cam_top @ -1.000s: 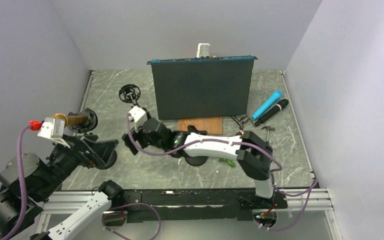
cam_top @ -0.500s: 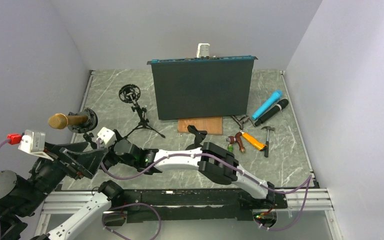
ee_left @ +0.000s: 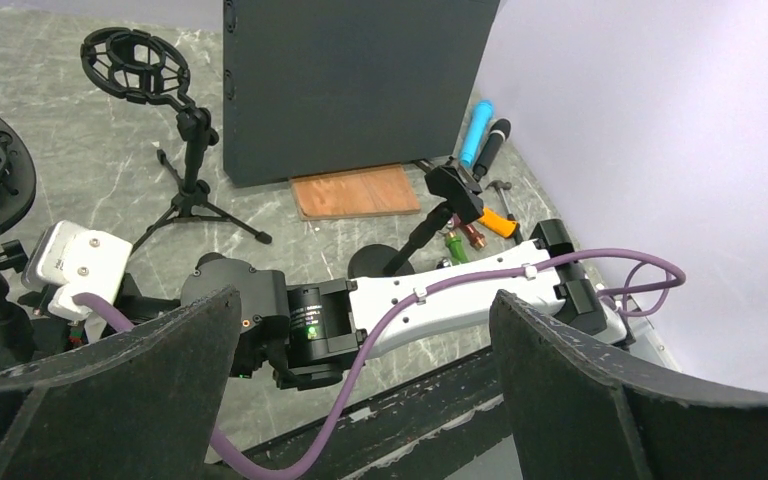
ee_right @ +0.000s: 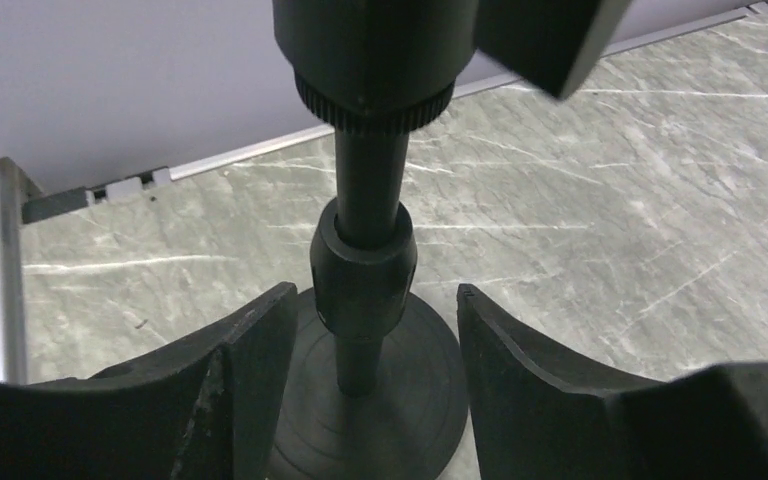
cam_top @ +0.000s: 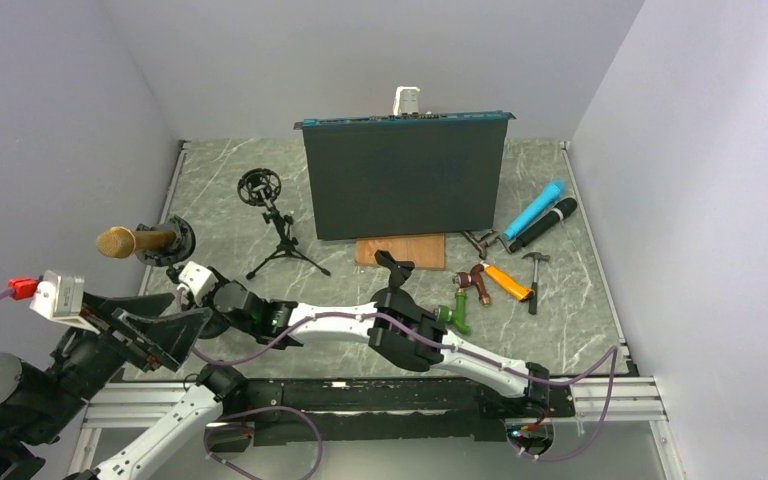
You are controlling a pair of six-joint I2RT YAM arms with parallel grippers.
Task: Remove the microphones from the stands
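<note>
Currently the one holder with something in it is the shock-mount cradle (cam_top: 170, 240) on top of the stand (ee_right: 363, 265). The gold-headed microphone (cam_top: 118, 241) lies horizontal in it, head toward the left wall, at the far-left edge of the table (cam_top: 220, 215). Right gripper (ee_right: 372, 300): fingers spread, one on each side of the stand's black pole just above its round base, with a gap visible on both sides and no contact seen. The right arm stretches low across the table to get there. Left gripper (ee_left: 365, 300): fingers wide apart, raised over the near-left corner, looking down on the right arm. A second ring mount on a small tripod (cam_top: 278, 235) stands further back, near the left end of an upright dark panel (cam_top: 405, 180). A wooden board (cam_top: 400, 250) lies flat at the panel's foot, with a black clip stand (cam_top: 392, 268) just in front of it. Right of the panel, a blue microphone (cam_top: 535, 208) and a black microphone (cam_top: 547, 222) lie side by side. A hammer (cam_top: 533, 266), an orange-handled tool (cam_top: 507, 281) and a green-handled tool (cam_top: 455, 316) lie nearer the front. The surface is a grey-green marble pattern, with plain pale walls on three sides and an aluminium rail (cam_top: 360, 385) along the near edge.
</note>
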